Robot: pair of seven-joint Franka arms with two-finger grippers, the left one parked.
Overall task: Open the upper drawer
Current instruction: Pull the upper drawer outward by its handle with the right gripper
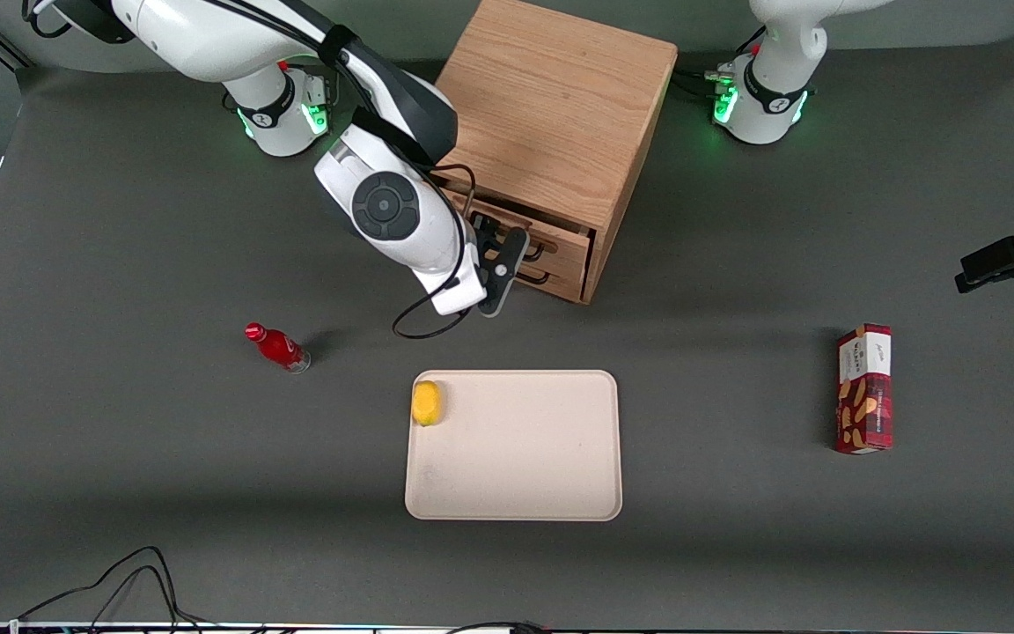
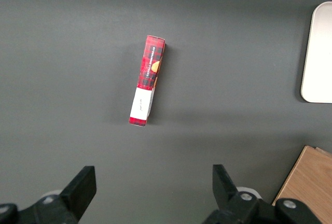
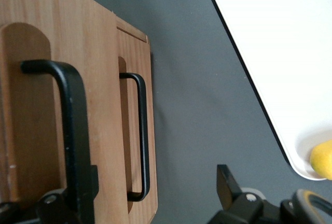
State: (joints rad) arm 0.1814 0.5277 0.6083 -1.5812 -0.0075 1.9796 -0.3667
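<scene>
Front view: a dark grey matte bench (image 1: 120, 458) carries the wooden cabinet (image 1: 560, 114); the upper drawer (image 1: 532, 231) faces the beige tray (image 1: 516, 493). Right wrist view: the tool (image 3: 155, 203) is spread open around the upper drawer's black handle (image 3: 72, 130). Left wrist view: the red box's (image 2: 148, 79) print is illegible.

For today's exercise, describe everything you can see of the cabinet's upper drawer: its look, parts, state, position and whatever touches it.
The upper drawer has a light oak front with a rounded recess and a thin black wire handle bridging it. It sits in the wooden cabinet, above the lower drawer, which has a matching handle. In the front view the upper drawer looks closed or nearly so. The gripper is right in front of it, one finger against the handle, the other clear of the wood.
</scene>
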